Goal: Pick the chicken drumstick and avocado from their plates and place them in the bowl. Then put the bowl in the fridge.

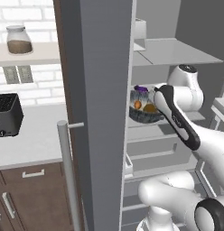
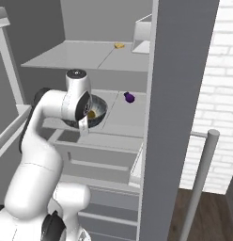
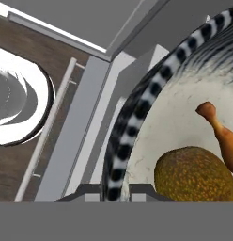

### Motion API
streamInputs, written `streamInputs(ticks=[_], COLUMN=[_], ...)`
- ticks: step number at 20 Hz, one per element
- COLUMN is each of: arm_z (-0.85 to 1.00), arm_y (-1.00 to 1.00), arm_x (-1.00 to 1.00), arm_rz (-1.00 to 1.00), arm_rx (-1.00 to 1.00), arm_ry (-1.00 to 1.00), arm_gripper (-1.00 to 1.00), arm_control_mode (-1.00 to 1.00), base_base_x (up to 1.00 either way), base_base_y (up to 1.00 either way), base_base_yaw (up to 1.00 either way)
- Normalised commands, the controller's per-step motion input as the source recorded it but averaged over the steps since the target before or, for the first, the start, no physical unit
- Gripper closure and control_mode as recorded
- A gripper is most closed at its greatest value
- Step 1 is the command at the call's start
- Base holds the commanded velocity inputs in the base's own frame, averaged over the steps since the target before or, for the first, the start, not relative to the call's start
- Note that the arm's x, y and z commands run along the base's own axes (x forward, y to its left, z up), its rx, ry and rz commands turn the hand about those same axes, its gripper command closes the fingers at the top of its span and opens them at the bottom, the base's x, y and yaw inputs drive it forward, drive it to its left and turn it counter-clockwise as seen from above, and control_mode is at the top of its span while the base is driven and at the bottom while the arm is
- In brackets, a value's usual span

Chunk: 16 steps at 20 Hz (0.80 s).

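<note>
Fridge (image 1: 100, 90) is open, door swung wide w/ its bar handle (image 1: 67, 173) sticking out toward the counter (image 1: 32, 140). The arm reaches in at mid height and the bowl (image 1: 142, 116) is over the middle shelf (image 2: 120, 123), prob resting on it but can't confirm contact from here. Gripper (image 3: 113, 190) is clenched on the bowl's rim: in the hand view the striped rim runs right down between the two finger tips, one outside, one inside the cream wall.

Both food items are in the bowl already. Avocado (image 3: 193, 175) sits near the gripped edge, chicken drumstick (image 3: 222, 136) beside it, bone end pointing away. So the task looks nearly done; what's left is letting go and backing out.

What could go wrong:
- Rim grip is one-sided, so if the bowl isn't fully seated when released it could tip and dump the avocado.
- Inner finger is close to the avocado; pulling out at an angle may drag it or hook the rim.
- A small purple item (image 2: 129, 97) sits on the same shelf further back; shoving the bowl deeper could knock it.
- Elbow is tight vs. the door edge on retreat.
</note>
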Motion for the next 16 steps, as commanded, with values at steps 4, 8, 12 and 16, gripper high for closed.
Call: streamInputs(ticks=[4, 8, 12, 16], arm_z=[-0.24, -0.34, -0.4, -0.18], arm_y=[0.0, 0.0, 0.0, 0.0], arm_x=[0.51, 0.44, 0.4, 0.54], arm_rz=[0.0, 0.0, 0.0, 0.0], arm_rx=[0.04, 0.0, 0.0, 0.0], arm_ry=[0.0, 0.0, 0.0, 0.0], arm_gripper=[1.0, 1.0, 1.0, 1.0], arm_control_mode=[-1.0, -1.0, -1.0, -1.0], base_base_x=[0.0, 0.0, 0.0, 0.0], base_base_y=[0.0, 0.0, 0.0, 0.0], base_base_yaw=[0.0, 0.0, 0.0, 0.0])
